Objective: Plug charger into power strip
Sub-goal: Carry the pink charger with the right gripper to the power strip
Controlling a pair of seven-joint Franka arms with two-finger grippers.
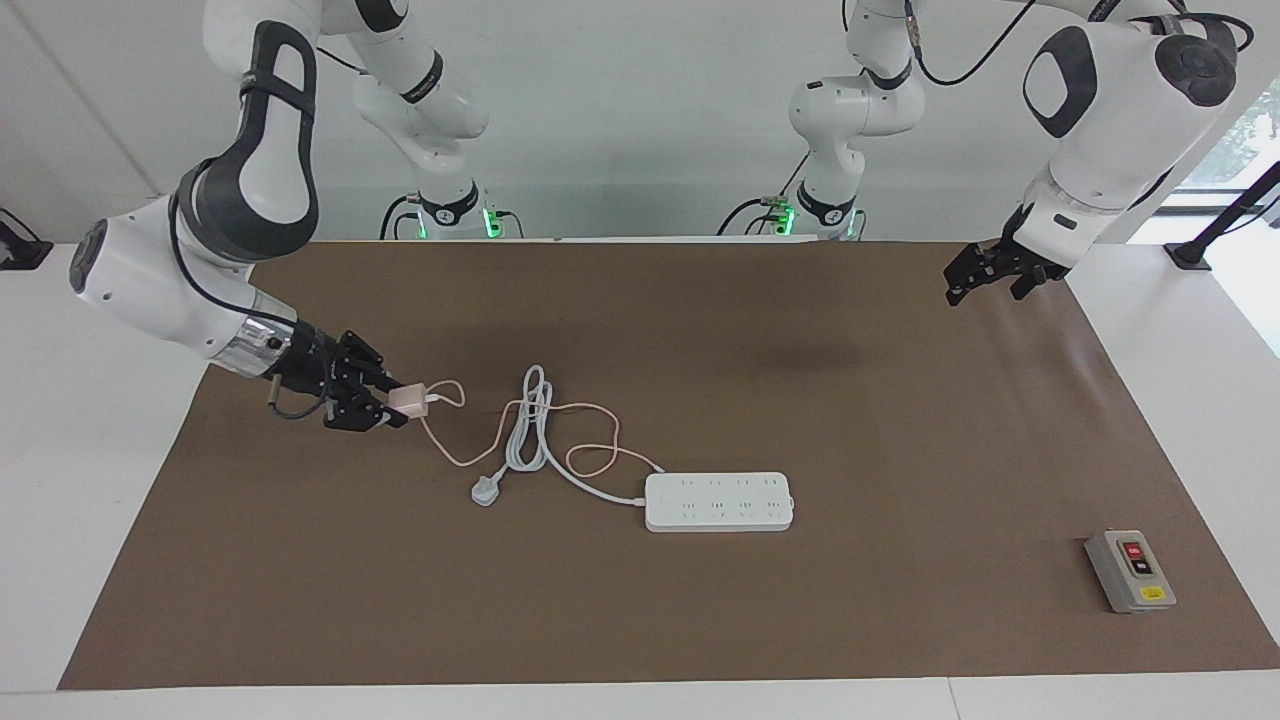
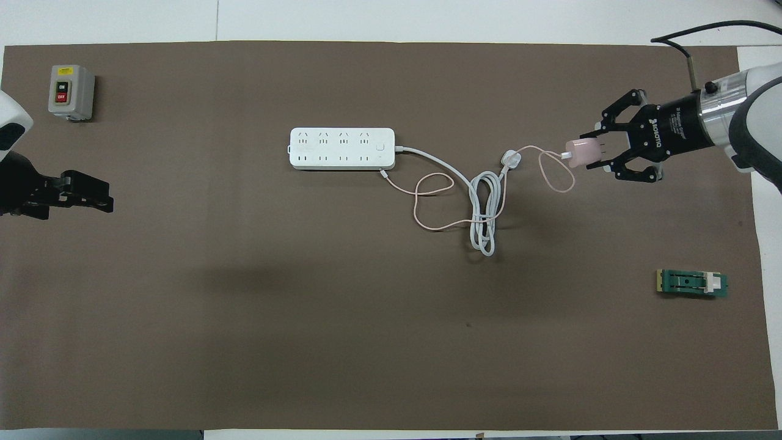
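Observation:
The charger (image 1: 408,399) (image 2: 580,153) is a small pale pink cube, lifted off the brown mat with my right gripper (image 1: 395,405) (image 2: 602,153) shut on it, at the right arm's end of the table. Its thin pink cable (image 1: 590,455) (image 2: 427,201) trails in loops over the mat to the power strip (image 1: 718,501) (image 2: 342,148), a long white bar lying flat mid-table. My left gripper (image 1: 985,275) (image 2: 79,195) waits open and holds nothing, above the mat's edge at the left arm's end.
The strip's thick white cord lies coiled beside it, ending in a white plug (image 1: 484,491) (image 2: 511,159) just under the held charger's cable. A grey switch box (image 1: 1130,571) (image 2: 71,92) sits at the left arm's end. A small green part (image 2: 692,283) lies near the right arm.

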